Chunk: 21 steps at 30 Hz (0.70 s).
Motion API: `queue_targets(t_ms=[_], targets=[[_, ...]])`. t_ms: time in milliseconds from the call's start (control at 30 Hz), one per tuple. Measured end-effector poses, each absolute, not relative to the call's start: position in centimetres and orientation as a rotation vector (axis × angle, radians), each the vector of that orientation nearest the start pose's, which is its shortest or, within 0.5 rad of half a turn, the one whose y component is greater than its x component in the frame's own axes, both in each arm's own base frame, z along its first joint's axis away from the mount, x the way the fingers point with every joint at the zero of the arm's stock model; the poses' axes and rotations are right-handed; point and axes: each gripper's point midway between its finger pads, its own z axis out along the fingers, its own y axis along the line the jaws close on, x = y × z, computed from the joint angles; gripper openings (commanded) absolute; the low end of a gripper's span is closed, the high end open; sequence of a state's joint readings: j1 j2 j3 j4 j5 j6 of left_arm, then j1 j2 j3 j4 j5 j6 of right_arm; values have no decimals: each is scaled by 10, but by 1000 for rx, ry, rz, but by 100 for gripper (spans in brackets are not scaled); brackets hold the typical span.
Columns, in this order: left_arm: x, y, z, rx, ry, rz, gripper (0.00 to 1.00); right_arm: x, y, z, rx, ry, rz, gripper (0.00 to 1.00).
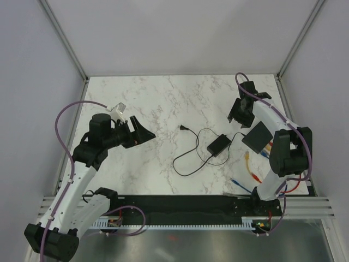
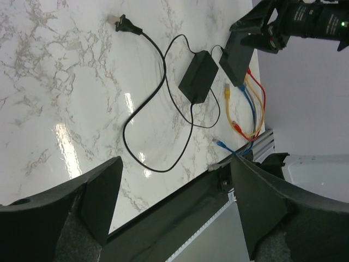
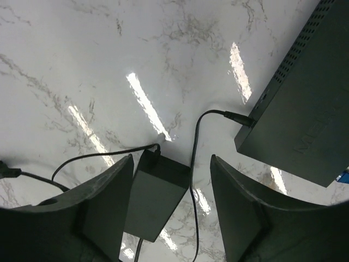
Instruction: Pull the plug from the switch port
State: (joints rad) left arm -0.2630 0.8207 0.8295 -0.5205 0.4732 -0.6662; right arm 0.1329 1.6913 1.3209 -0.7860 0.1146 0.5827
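My right claw (image 1: 240, 114), jaws apart and empty, hangs just beside the switch (image 3: 305, 103), its black plug (image 3: 239, 117) pointing out toward the power brick (image 3: 158, 202); my left claw (image 1: 143, 132), also open, sits well apart.

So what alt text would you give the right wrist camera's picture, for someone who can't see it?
A flat black switch lies on a white marble table, a thin black cord plugged into its side. Below, a small black power brick shows between the open fingers of the right gripper.
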Motion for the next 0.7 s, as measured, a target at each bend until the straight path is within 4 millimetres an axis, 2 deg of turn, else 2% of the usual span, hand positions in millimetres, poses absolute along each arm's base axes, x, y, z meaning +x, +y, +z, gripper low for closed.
queue_targets(t_ms=[67, 100, 367, 567, 700], targets=[[222, -167, 231, -100, 2214, -1029, 82, 370, 48, 89, 685, 2651, 35, 64], [222, -168, 232, -77, 2220, -1026, 81, 371, 47, 84, 709, 2658, 25, 60], [226, -168, 240, 8, 2235, -994, 78, 370, 46, 59, 828, 2690, -21, 60], [228, -171, 228, 18, 2310, -998, 75, 366, 62, 54, 710, 2740, 5, 63], [230, -173, 222, 18, 2350, -1004, 72, 345, 80, 37, 595, 2823, 48, 63]])
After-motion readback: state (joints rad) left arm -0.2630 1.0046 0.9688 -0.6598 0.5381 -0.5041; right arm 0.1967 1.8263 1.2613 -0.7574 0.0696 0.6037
